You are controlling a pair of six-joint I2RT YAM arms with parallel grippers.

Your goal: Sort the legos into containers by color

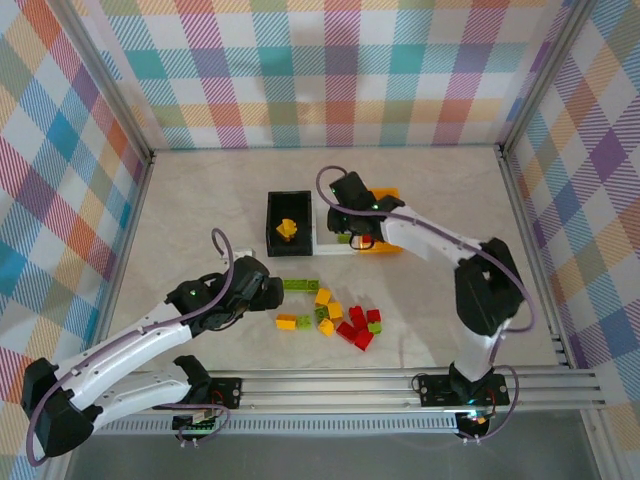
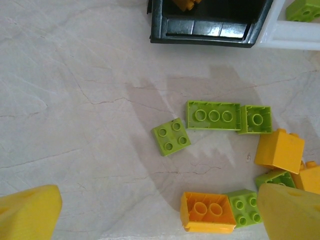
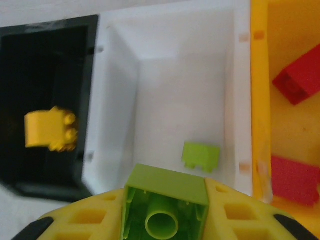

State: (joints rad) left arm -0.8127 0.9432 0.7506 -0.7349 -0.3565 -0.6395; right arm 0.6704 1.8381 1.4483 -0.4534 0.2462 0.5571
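A lime green lego (image 3: 167,192) is clamped in the right fingers (image 3: 235,212) over the white container (image 3: 170,75), so a drop-off is judged in hand; release is called for next. The left fingers (image 2: 30,212) are spread above loose legos (image 2: 212,116).

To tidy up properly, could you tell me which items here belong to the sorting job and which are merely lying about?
Job: loose legos, held green brick, black bin, white bin, orange bin.
Not job: plaid walls, metal rail.
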